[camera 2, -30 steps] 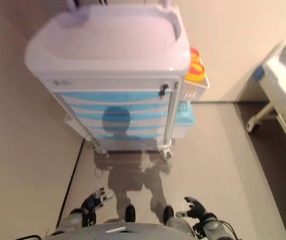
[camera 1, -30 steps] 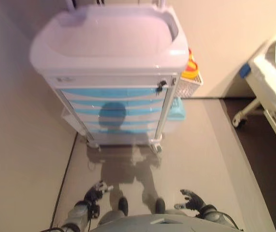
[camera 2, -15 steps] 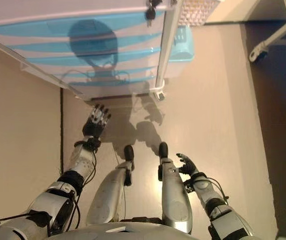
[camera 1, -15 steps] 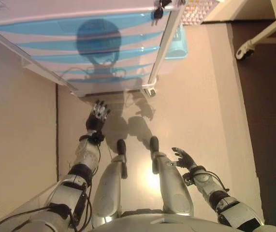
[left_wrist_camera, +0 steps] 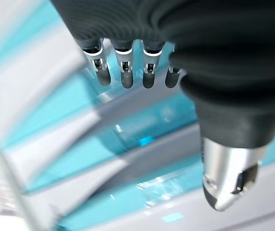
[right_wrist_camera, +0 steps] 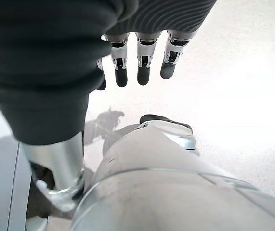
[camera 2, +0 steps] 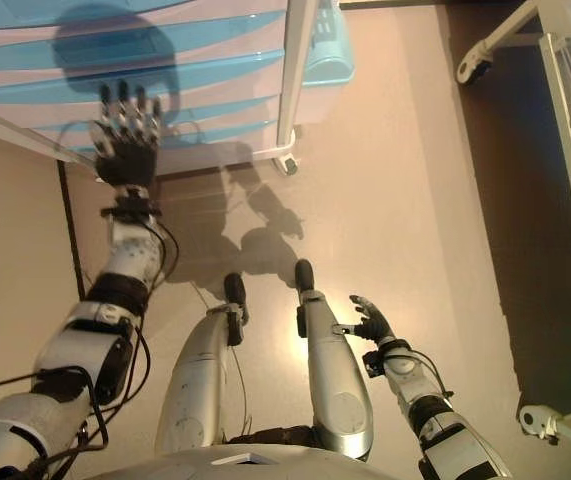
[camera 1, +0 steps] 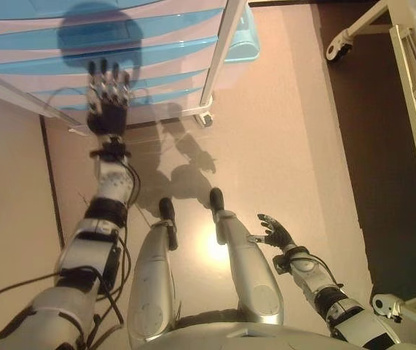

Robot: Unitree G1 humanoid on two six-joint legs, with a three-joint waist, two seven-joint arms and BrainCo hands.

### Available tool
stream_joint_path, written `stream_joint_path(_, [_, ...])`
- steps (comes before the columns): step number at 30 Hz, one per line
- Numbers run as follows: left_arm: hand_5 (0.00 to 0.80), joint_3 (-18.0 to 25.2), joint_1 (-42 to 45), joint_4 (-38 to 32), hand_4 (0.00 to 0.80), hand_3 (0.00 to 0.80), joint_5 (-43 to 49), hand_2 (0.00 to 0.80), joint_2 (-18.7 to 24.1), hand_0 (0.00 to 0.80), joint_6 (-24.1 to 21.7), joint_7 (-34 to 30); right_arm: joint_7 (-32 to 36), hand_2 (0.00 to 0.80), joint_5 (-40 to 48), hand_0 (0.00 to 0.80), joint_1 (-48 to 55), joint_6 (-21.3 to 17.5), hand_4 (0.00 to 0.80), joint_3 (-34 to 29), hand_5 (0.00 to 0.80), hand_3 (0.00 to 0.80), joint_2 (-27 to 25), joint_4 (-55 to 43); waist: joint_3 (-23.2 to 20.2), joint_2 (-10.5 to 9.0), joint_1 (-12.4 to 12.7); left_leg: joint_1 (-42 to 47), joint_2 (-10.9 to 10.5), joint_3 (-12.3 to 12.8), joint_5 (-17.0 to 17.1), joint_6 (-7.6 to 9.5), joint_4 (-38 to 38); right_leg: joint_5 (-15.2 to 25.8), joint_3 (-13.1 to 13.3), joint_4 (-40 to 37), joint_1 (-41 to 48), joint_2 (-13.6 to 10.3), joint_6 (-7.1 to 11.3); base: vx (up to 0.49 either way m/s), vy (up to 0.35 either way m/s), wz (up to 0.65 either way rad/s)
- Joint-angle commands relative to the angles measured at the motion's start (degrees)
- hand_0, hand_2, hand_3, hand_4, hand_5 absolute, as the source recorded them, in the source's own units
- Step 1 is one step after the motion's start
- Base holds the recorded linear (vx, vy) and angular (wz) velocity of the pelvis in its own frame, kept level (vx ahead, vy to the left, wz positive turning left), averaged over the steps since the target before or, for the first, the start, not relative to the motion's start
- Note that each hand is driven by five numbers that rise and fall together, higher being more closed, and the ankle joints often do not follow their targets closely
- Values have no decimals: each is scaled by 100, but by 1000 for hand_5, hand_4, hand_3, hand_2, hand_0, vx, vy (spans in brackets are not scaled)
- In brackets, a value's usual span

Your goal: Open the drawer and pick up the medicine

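The medical cart's blue and white drawers (camera 1: 84,44) fill the top left of the eye views, all closed. My left hand (camera 1: 106,95) is raised with fingers straight, in front of the lower drawers and holding nothing. In the left wrist view its fingers (left_wrist_camera: 127,72) point at the blue drawer fronts (left_wrist_camera: 127,144) close ahead. My right hand (camera 1: 273,233) hangs low at the right, fingers relaxed and empty. No medicine shows in any view.
The cart's white corner post and caster (camera 1: 206,117) stand right of the drawers, with a blue bin (camera 1: 242,40) beside it. A bed frame with a caster (camera 1: 411,87) runs along the right. A dark floor strip lies before the bed.
The camera has tilted further down. My left hand has risen from near the cart's foot to the lower drawer fronts. The right hand stays low.
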Motion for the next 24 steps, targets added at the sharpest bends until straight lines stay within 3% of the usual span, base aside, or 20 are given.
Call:
stream_joint_path(1, [0, 118, -418, -39, 0, 0, -307, 0, 272, 0, -222, -262, -6, 0, 102, 0, 484, -268, 0, 375, 0, 0, -110, -235, -321, -45, -111, -63, -148, 134, -651, 177, 244, 128, -69, -121, -87, 70, -96, -5, 2, -7])
stream_joint_path(8, [0, 56, -1144, 193, 0, 0, -745, 0, 685, 0, -270, -525, -27, 0, 127, 0, 567, -382, 0, 539, 0, 0, -147, -247, -286, -132, -249, -69, -142, 163, -769, 185, 337, 182, 61, -258, -40, 121, -111, 2, 1, -2])
stream_joint_path(13, [0, -102, -1459, -47, 0, 0, -1070, 0, 803, 0, 15, -1289, 17, 0, 101, 0, 614, -461, 0, 604, 0, 0, -162, -245, -257, -173, -285, -28, -140, 179, -815, 195, 324, 216, 124, -356, 34, 152, -105, 11, -9, -4])
stream_joint_path(18, [0, -232, -1450, -178, 0, 0, -592, 0, 743, 0, -32, -888, 2, 0, 55, 0, 541, -381, 0, 629, 0, 0, -168, -294, -216, -156, -266, 41, -178, 178, -800, 218, 244, 238, 156, -421, 103, 171, -106, 2, -4, -2])
stream_joint_path(24, [0, -197, -1081, 277, 0, 0, -150, 0, 730, 0, 172, -220, -51, 0, 54, 0, 457, -305, 0, 615, 0, 0, -119, -311, -165, -117, -184, 106, -248, 132, -745, 232, 121, 264, 145, -525, 195, 150, -83, -2, -18, 1])
